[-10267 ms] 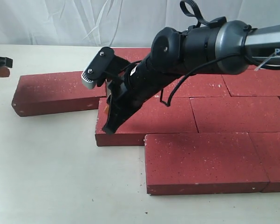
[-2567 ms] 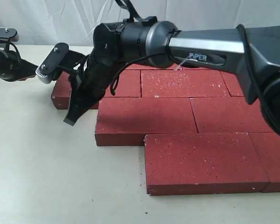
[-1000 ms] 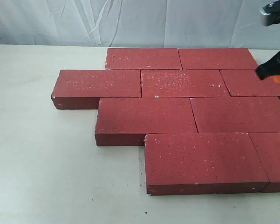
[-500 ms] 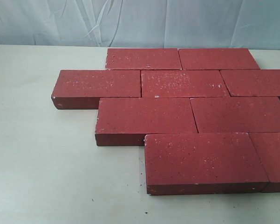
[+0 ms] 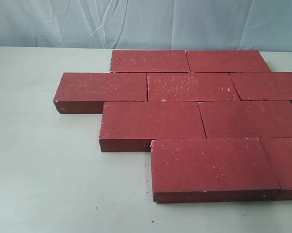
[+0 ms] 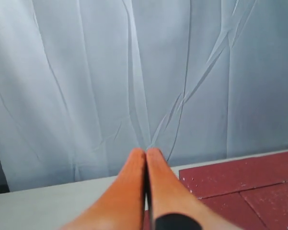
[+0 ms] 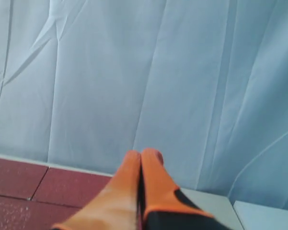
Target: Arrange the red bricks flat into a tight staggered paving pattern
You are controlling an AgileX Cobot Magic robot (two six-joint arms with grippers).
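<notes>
9 red bricks [image 5: 153, 119] flat on desk [image 5: 43, 170], 4 staggered rows, seams tight | L fingers [image 6: 129, 191] & R fingers [image 7: 124, 187] pressed together, empty | prob. done; any gap: nudge brick end-on, slow.

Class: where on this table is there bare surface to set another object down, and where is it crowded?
Bare table lies left of the leftmost brick, widening toward the camera; a narrow strip runs in front of the nearest brick. The right side is packed with red bricks edge to edge.
</notes>
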